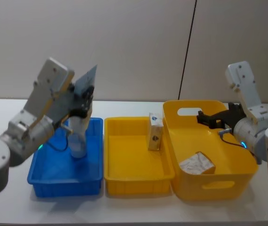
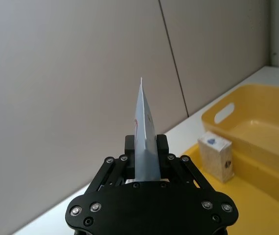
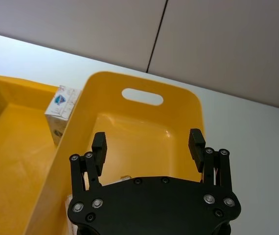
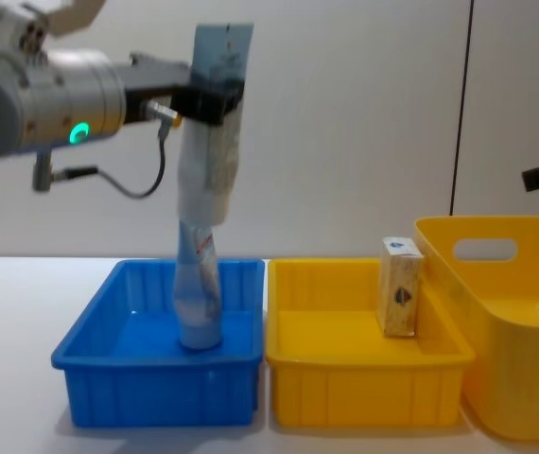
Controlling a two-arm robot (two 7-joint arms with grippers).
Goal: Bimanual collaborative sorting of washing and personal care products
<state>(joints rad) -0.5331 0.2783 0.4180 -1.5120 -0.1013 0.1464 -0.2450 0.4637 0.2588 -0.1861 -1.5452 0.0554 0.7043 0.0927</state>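
Chest view shows the left gripper (image 4: 215, 99) clamped on the flat crimped end of a pale-blue squeeze tube (image 4: 203, 236), which hangs upright with its cap end down above the blue bin (image 4: 156, 390). Just beside the bin, the yellow tray (image 4: 364, 390) holds a tan-and-white carton (image 4: 400, 288) standing upright at its right wall. In the handled yellow basket (image 1: 209, 181) a second carton (image 1: 197, 165) lies tilted. The right gripper (image 3: 149, 144) hovers above that basket, fingers spread wide and empty.

We had bright, even light from above, just soft shadows on the white table (image 1: 138, 209) beneath the blue bin (image 1: 63, 186) and yellow basket (image 1: 218, 186), plus mild sheen on the plastic.
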